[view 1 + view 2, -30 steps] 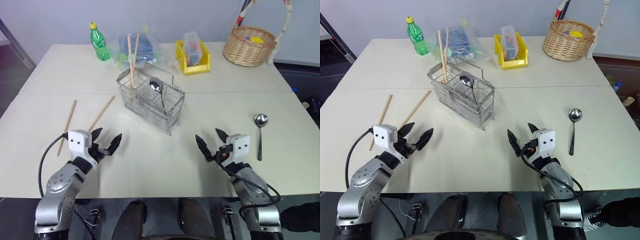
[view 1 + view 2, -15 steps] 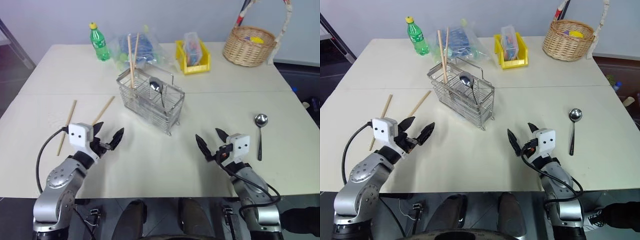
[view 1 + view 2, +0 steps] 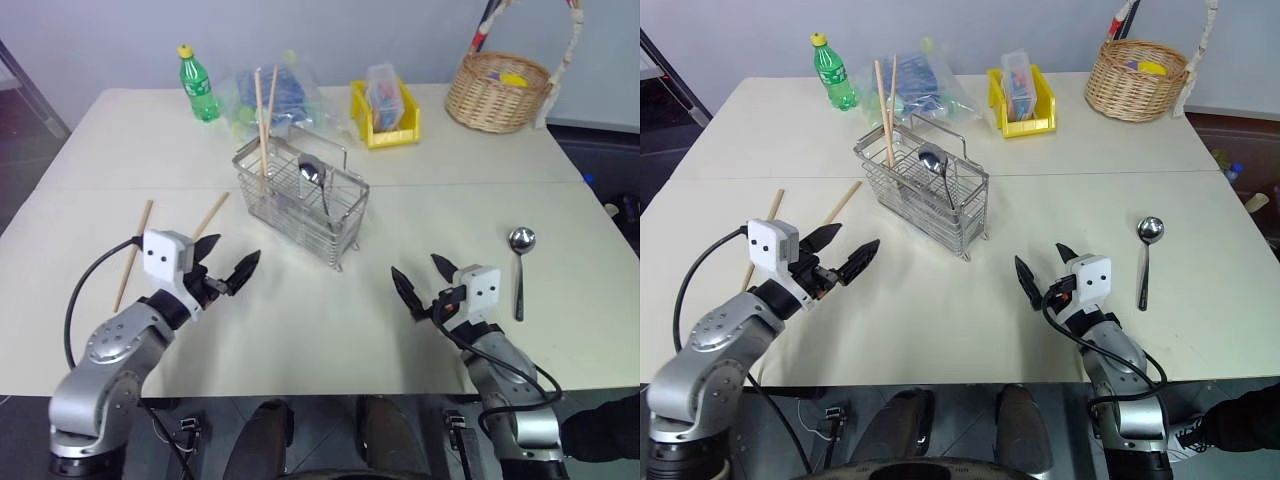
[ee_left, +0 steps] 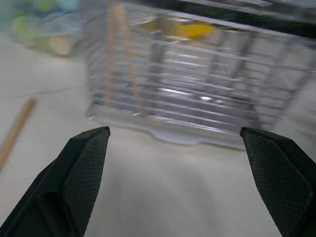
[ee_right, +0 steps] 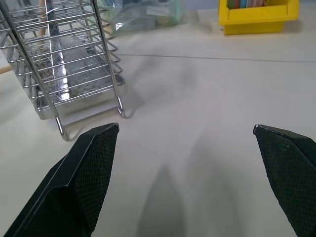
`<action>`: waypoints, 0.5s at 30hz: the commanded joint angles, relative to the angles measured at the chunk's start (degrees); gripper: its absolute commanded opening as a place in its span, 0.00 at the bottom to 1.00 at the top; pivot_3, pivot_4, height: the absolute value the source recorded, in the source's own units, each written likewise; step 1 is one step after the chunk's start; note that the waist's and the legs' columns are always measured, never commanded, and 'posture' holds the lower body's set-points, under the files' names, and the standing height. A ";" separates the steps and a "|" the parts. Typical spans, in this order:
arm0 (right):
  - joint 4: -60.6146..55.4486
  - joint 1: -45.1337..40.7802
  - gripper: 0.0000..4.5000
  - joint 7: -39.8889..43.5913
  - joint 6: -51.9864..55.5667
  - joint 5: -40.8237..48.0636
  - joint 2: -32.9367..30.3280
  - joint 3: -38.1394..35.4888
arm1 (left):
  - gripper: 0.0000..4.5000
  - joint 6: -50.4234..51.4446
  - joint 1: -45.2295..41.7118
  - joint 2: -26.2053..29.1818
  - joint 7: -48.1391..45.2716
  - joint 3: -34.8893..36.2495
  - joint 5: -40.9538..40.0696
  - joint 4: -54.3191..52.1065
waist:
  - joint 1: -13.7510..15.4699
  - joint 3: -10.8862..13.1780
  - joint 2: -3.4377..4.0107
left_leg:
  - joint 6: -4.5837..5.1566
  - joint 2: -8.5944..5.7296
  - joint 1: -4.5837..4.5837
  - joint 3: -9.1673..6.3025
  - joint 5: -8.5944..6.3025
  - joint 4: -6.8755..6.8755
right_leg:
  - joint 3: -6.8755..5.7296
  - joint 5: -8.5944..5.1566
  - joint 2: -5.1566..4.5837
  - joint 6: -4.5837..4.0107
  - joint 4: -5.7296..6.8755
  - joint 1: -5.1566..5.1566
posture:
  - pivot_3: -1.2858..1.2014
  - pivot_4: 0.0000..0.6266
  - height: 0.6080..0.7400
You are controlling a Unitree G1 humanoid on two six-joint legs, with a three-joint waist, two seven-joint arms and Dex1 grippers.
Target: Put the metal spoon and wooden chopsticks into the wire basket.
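The wire basket (image 3: 300,200) stands mid-table with two wooden chopsticks (image 3: 262,120) upright in it and a spoon (image 3: 312,175) inside. Two more wooden chopsticks lie on the table to its left, one (image 3: 133,253) in full view, the other (image 3: 212,213) partly hidden behind my left gripper (image 3: 235,255). That gripper is open and empty, held above the table and pointing at the basket (image 4: 187,74). The metal spoon (image 3: 519,265) lies flat at the right. My right gripper (image 3: 415,268) is open and empty, left of that spoon and apart from it.
Along the far edge stand a green bottle (image 3: 198,85), a clear plastic bag (image 3: 280,95) of items, a yellow bin (image 3: 385,118) and a round wicker basket (image 3: 498,92). A seam crosses the table behind the wire basket.
My left gripper has risen and swung to the right, toward the wire basket, still open. The right gripper and all the objects have stayed put.
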 commanded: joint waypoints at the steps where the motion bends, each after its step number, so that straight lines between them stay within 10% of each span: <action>1: -0.42 -0.70 1.00 0.63 -0.77 0.77 -0.87 -1.15 | 0.99 0.63 -0.53 5.31 -7.34 2.98 -4.66 -1.47 | 0.00 0.00 0.01 | 0.00 0.00 0.00 0.00 0.00 0.00 | 0.00 0.00 0.00 -0.01 0.00 0.00 | 0.52 0.24 1.00; 15: 0.28 -2.31 1.00 1.78 0.83 0.97 -2.59 -1.97 | 0.99 -0.76 -2.94 18.08 -30.49 1.80 -12.28 2.06 | -0.02 0.04 0.06 | 0.00 0.01 0.00 0.01 0.00 -0.02 | 0.00 -0.02 0.01 -0.03 -0.01 -0.01 | 0.52 0.24 1.00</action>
